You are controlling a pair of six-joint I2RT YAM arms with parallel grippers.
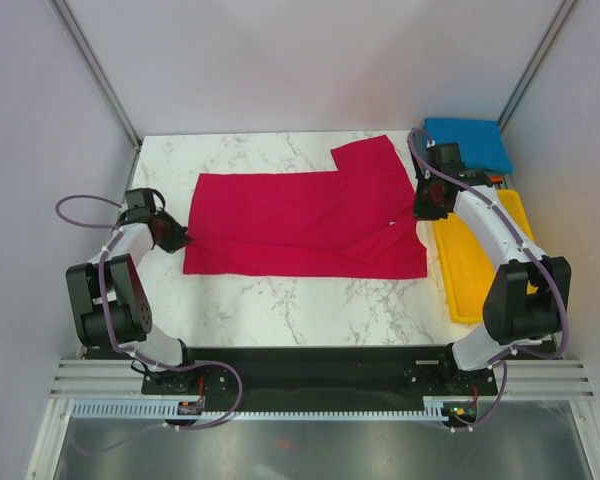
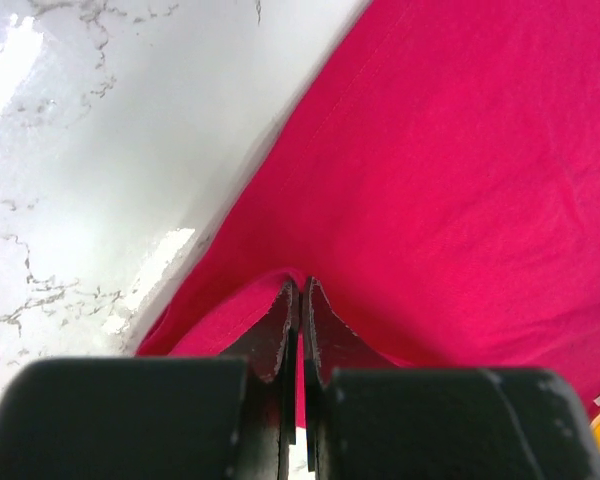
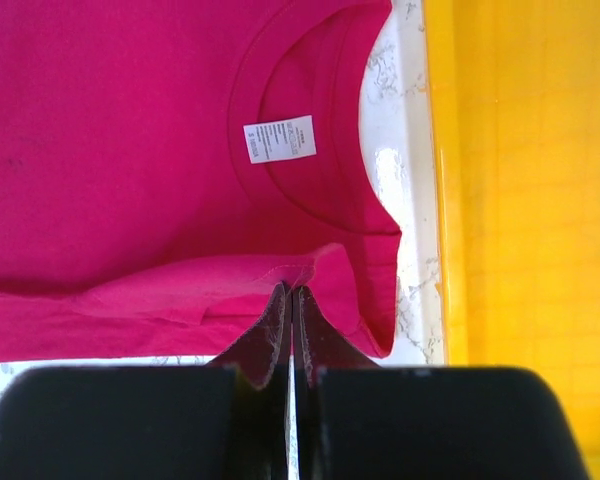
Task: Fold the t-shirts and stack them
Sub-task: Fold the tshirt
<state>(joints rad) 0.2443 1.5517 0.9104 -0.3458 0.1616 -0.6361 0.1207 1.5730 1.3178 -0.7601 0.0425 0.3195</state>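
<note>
Left gripper (image 2: 298, 296), jaws pinched together on the left edge of the red t-shirt (image 1: 300, 215). Right gripper (image 3: 290, 298), jaws pinched on a raised fold near its collar. The shirt lies spread across the marble table (image 1: 280, 300), beside a yellow tray (image 1: 470, 275). A folded blue t-shirt (image 1: 470, 140) lies behind the tray.

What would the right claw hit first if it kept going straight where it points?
The red t-shirt: the right gripper is shut on a fold of it, and more of the same cloth seems to lie just ahead.
</note>
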